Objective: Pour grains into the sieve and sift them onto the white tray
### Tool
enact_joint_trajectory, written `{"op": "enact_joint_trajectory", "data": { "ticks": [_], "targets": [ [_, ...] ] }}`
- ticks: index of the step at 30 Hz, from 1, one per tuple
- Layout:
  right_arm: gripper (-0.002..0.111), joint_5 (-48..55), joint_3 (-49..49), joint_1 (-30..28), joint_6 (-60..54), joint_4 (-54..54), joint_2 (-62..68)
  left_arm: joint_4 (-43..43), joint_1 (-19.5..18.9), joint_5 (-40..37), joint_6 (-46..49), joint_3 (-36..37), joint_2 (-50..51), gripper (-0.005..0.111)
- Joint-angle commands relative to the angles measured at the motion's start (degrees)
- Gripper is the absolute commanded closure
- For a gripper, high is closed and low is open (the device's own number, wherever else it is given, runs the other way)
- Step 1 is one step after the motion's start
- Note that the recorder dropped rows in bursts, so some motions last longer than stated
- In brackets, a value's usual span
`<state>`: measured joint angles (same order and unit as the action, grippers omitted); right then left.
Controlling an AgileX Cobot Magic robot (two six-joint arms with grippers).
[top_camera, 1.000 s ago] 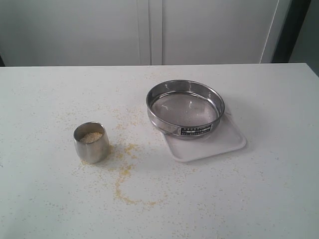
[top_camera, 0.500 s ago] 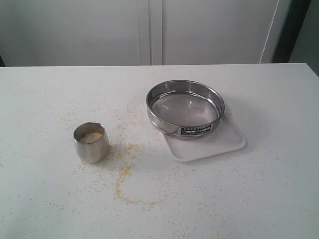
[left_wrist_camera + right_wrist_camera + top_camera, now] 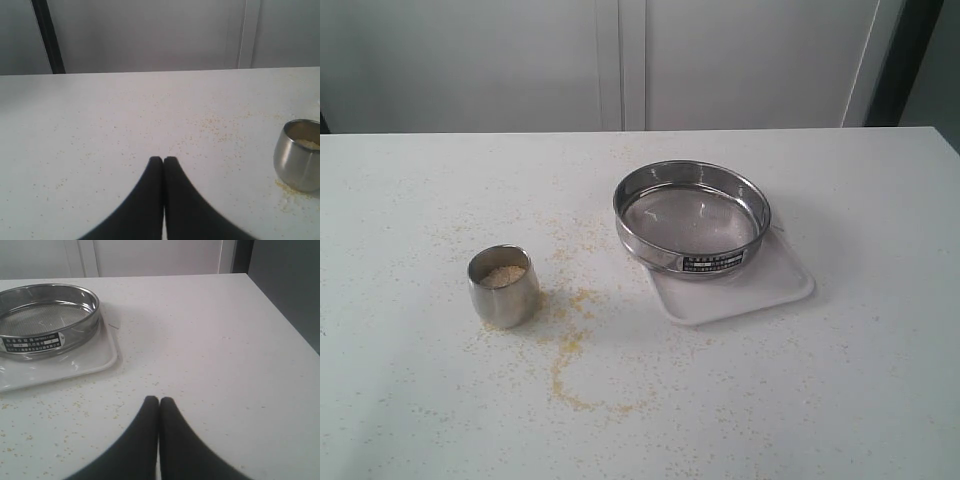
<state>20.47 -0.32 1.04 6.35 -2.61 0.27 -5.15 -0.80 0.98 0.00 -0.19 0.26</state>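
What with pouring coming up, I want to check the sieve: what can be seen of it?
The sieve is a wide, shallow round pan of shiny steel with a fine grey mesh bottom and a small dark label with pale print on its near wall. It sits upright and level on the white tray, covering most of it. The mesh looks bare. Nothing else touches the sieve.

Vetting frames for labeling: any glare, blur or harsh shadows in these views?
Exterior view: soft, even light, only faint shadows beside the steel cup and sieve. Left wrist view: the left fingers are a featureless black silhouette. Right wrist view: the white tray shows a glossy sheen; text on the sieve's label is too soft to read.
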Motion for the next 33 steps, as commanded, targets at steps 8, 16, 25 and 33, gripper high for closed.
{"op": "enact_joint_trajectory", "data": {
  "ticks": [8, 16, 25, 33],
  "targets": [
    [0.108, -0.87, 0.32, -0.34, -0.07, -0.20, -0.27, -0.64, -0.16, 7.89, 0.00, 0.19, -0.26, 0.107],
    [0.108, -0.87, 0.32, -0.34, -0.07, -0.20, -0.27, -0.64, -0.16, 15.39, -0.35, 0.19, -0.26, 0.107],
    [0.108, -0.87, 0.32, -0.34, -0.07, -0.20, -0.27, -0.64, -0.16, 22.47, -0.35, 0.19, -0.26, 0.107],
    [0.108, -0.87, 0.32, -0.34, -0.07, -0.20, -0.27, -0.14, -0.16, 26.69, 0.00, 0.19, 3.65, 0.107]
  ]
}}
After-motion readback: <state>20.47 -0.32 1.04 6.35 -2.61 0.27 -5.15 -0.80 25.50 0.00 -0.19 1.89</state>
